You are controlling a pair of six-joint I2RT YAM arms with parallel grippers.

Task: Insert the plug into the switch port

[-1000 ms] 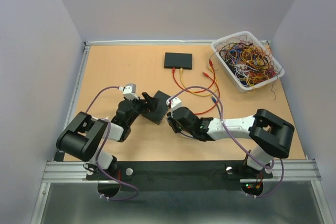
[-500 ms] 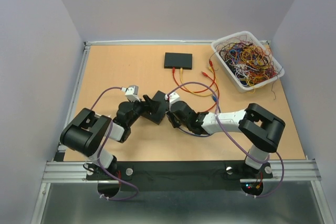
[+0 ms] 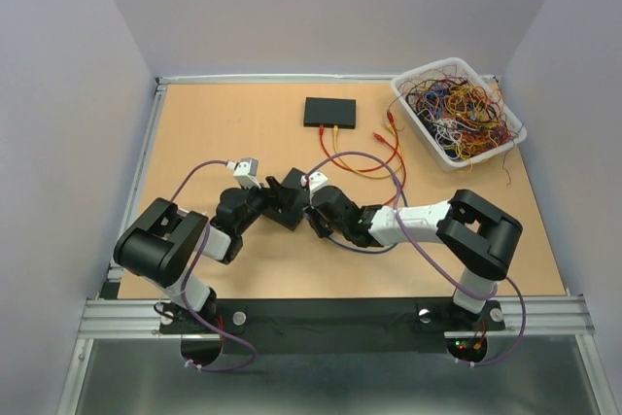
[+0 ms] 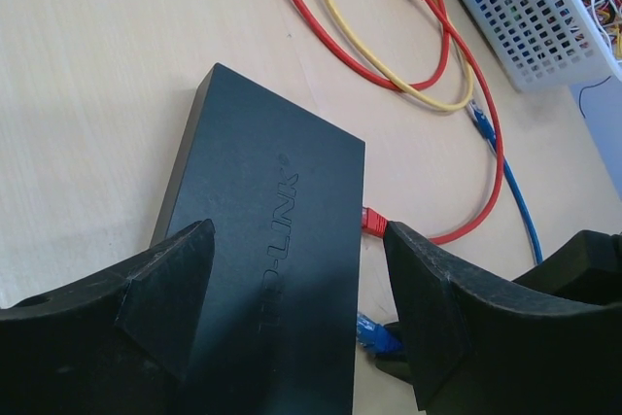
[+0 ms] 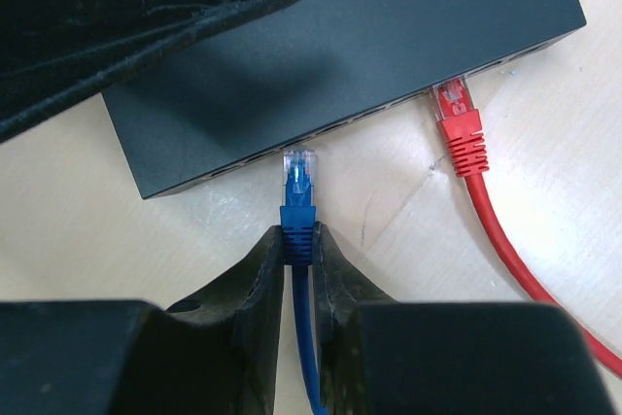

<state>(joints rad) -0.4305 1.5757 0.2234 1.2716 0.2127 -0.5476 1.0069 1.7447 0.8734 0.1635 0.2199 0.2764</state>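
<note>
A black TP-LINK switch point(image 4: 272, 201) lies flat on the table, its port side point(image 5: 389, 94) facing my right gripper. My left gripper point(image 4: 299, 240) is open and straddles the switch point(image 3: 292, 209). A gap shows between its right finger point(image 4: 428, 308) and the port side. My right gripper point(image 5: 298, 235) is shut on the boot of a blue plug point(image 5: 298, 187). The plug's clear tip touches the port face near the middle. A red plug point(image 5: 459, 123) sits in a port further right. In the top view both grippers point(image 3: 280, 196) point(image 3: 316, 209) meet at the switch.
A second black switch point(image 3: 330, 112) lies at the back with yellow and red cables point(image 3: 374, 157) running from it. A white bin point(image 3: 457, 109) full of tangled cables stands at the back right. The red cable point(image 4: 486, 182) and blue cable point(image 4: 520, 201) loop right of the near switch.
My right gripper has carried the blue plug left, up to the switch's port side. My left gripper was already at the switch and has barely moved.
</note>
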